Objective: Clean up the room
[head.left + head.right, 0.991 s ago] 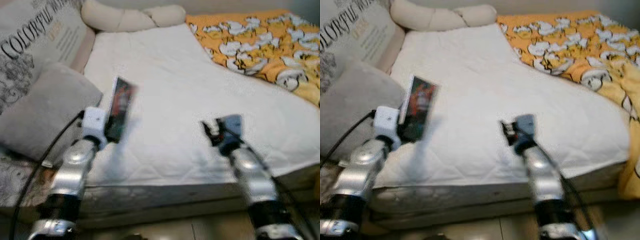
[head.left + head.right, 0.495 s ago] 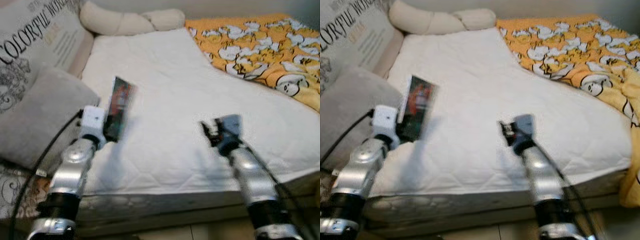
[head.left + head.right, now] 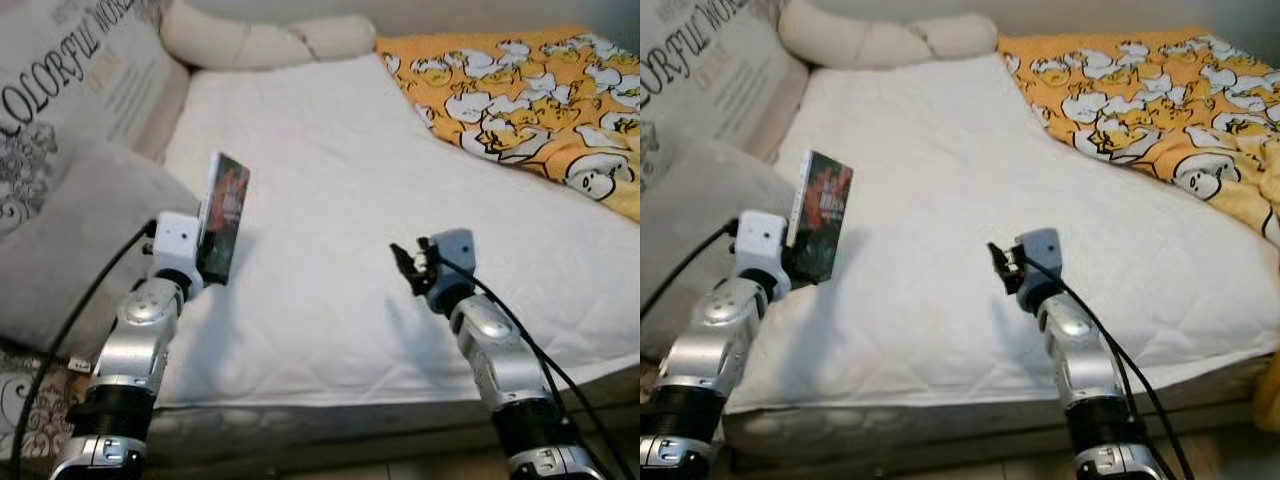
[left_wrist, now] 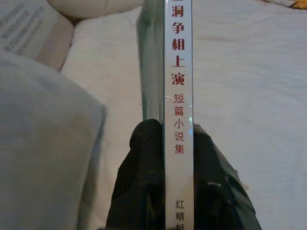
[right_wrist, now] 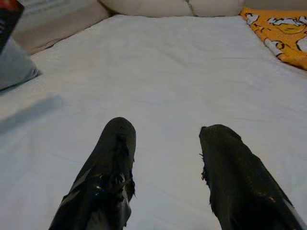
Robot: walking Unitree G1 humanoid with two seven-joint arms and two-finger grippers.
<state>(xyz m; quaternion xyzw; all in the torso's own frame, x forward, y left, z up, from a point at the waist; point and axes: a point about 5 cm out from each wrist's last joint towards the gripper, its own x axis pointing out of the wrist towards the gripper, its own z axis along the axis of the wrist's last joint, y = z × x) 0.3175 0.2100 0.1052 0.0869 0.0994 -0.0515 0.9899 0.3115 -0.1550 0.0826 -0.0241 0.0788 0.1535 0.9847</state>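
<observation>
A thin dark book (image 3: 223, 217) with a white spine stands upright above the left side of the white bed (image 3: 330, 170). My left gripper (image 3: 212, 262) is shut on its lower end. In the left wrist view the black fingers (image 4: 144, 182) clamp both covers of the book (image 4: 178, 72), whose spine shows red and grey Chinese characters. My right gripper (image 3: 405, 262) hovers well above the middle of the mattress near its front edge. Its fingers (image 5: 115, 163) are open with nothing between them.
A grey pillow (image 3: 75, 240) and a printed cushion (image 3: 70, 90) lie at the left. A cream knotted pillow (image 3: 265, 40) rests at the head. An orange duck-print blanket (image 3: 530, 90) covers the right side. The mattress front edge (image 3: 330, 410) is close to me.
The view has shifted and sharpened as I moved. The left gripper still holds the book upright, a little further left in the picture. The right gripper stays open.
</observation>
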